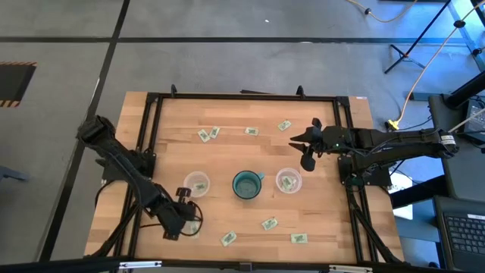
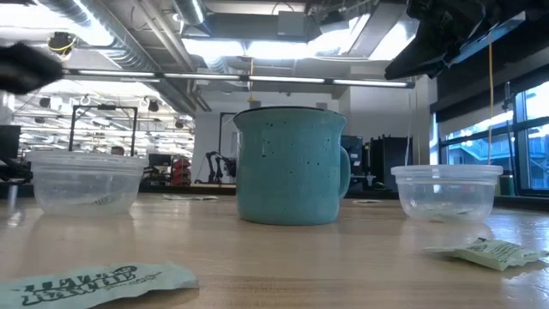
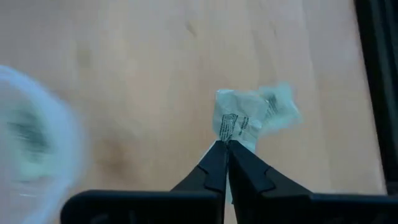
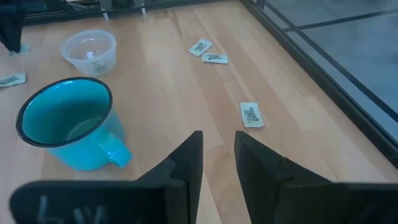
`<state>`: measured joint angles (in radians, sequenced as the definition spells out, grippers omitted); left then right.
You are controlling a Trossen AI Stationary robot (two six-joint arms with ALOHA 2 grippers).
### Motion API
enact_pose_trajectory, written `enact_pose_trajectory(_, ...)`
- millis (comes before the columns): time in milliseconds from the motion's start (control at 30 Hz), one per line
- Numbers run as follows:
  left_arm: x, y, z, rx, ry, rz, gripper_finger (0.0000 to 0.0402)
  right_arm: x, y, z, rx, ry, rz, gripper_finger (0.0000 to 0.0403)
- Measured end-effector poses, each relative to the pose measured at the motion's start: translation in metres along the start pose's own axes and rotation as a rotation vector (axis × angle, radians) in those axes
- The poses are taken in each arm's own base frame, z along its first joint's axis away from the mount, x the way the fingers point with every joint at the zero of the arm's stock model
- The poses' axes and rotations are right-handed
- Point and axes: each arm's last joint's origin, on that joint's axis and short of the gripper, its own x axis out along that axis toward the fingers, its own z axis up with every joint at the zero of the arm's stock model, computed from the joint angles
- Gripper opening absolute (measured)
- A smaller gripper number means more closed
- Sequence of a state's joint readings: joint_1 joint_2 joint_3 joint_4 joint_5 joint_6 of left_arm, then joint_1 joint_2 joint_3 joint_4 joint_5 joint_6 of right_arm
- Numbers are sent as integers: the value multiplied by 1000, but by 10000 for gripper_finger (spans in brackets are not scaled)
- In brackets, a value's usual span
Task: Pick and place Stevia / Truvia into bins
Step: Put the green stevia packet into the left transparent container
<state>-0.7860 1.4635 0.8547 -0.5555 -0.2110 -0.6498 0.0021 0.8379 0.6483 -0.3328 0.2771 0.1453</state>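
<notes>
Pale green and white Stevia packets lie flat around the table: four on the far side (image 1: 203, 135) (image 1: 251, 130) (image 1: 284, 125) and three near the front edge (image 1: 269, 224) (image 1: 228, 238) (image 1: 299, 238). Two clear cups, the left cup (image 1: 196, 183) and the right cup (image 1: 287, 180), stand either side of a teal mug (image 1: 247, 184); each holds a packet. My left gripper (image 1: 189, 220) is just in front of the left cup, shut on a crumpled packet (image 3: 239, 121). My right gripper (image 4: 217, 155) hangs open above the table behind the right cup (image 2: 446, 190), touching nothing. My left gripper pinches the crumpled packet between its two fingertips (image 3: 219, 163), by the packet's near edge (image 3: 230, 138). The rest of the packet sticks out past the tips over the wood. Whether it is clear of the table, I cannot tell.
The teal mug (image 4: 65, 121) stands between the cups. The black frame rails (image 1: 151, 136) run along the table's left, right and far sides. Bare wood lies between the far packets and the row of cups. One packet (image 2: 99, 283) lies close to the low camera.
</notes>
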Motion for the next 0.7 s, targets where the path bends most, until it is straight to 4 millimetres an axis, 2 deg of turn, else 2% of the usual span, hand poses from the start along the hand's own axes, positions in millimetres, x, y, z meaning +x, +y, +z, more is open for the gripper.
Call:
enact_pose_trajectory(167, -27, 22, 15, -98, -208, 126, 7, 0, 0, 0, -1, 0, 0, 97)
enact_pose_trajectory(267, -35, 36, 21, -150, -248, 182, 7, 0, 0, 0, -1, 1, 0, 97)
enact_pose_trajectory(533, -25, 75, 24, -303, -76, 261, 7, 0, 0, 0, -26, 2, 0, 97)
enact_pose_trajectory(700, -17, 85, 27, -353, -24, 259, 8, 0, 0, 0, -27, 2, 0, 97)
